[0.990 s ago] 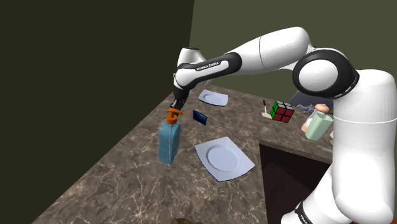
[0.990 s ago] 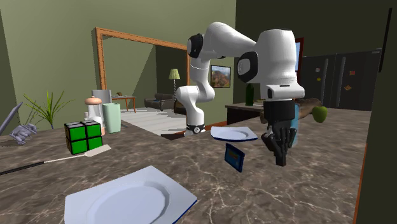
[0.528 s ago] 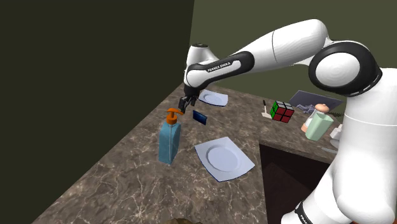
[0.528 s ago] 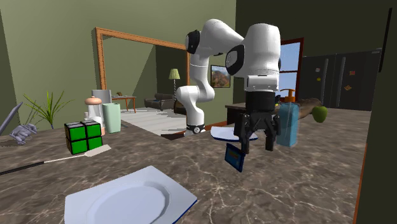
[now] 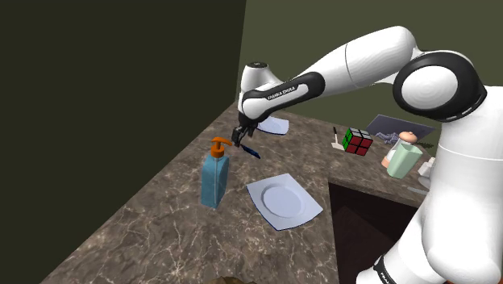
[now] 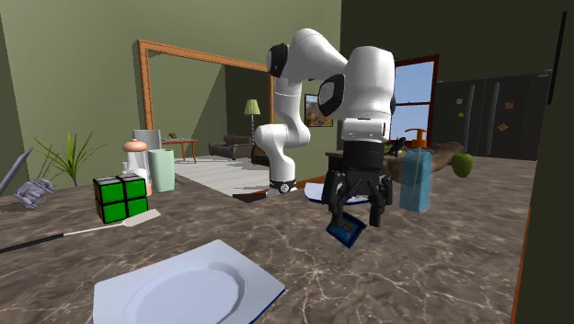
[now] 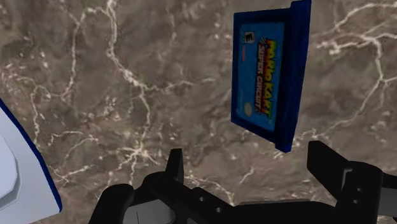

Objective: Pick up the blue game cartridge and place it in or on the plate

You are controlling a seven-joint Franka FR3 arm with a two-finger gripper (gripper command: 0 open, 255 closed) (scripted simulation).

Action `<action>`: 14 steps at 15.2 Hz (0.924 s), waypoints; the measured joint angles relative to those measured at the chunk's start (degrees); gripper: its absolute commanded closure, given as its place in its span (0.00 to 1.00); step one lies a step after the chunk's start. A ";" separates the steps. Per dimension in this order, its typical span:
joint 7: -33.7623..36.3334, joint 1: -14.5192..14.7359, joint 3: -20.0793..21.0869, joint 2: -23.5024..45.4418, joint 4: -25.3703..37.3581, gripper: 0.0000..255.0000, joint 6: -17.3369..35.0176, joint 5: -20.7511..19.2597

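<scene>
The blue game cartridge with a colourful label rests tilted on the brown marbled counter. In the second exterior view the cartridge sits just under my black gripper. The gripper hovers right over the cartridge, open, its fingers spread wide and touching nothing. The gripper holds nothing. A white square plate with a blue rim lies nearer the stand; the same plate fills the second exterior view's foreground.
A blue soap bottle with an orange pump stands close beside the gripper. A second white plate lies beyond the cartridge. A green-faced puzzle cube, a pale green mug and a sink recess sit near the stand.
The gripper moved from beside the cartridge to right over it. Its fingers went from shut to wide open.
</scene>
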 measured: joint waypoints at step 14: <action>-0.01 -0.18 -0.07 1.41 0.00 1.00 1.45 0.00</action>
